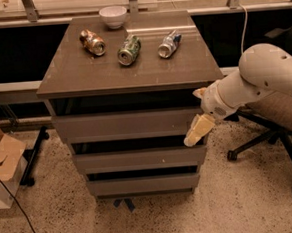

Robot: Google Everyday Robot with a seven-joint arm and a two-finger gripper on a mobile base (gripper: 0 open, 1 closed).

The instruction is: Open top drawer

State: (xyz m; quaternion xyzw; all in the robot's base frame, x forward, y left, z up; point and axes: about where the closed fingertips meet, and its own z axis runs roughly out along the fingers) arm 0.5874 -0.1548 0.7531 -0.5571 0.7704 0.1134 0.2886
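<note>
Just beside top drawer [129, 124], gripper [195, 132]

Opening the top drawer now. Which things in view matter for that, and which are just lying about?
For the job:
top drawer, just under the cabinet top
gripper, at that drawer's right end, near its lower edge

Lying about:
brown can, green can, silver can and white bowl on the cabinet top
middle drawer, bottom drawer
office chair, right
cardboard box, left
</note>
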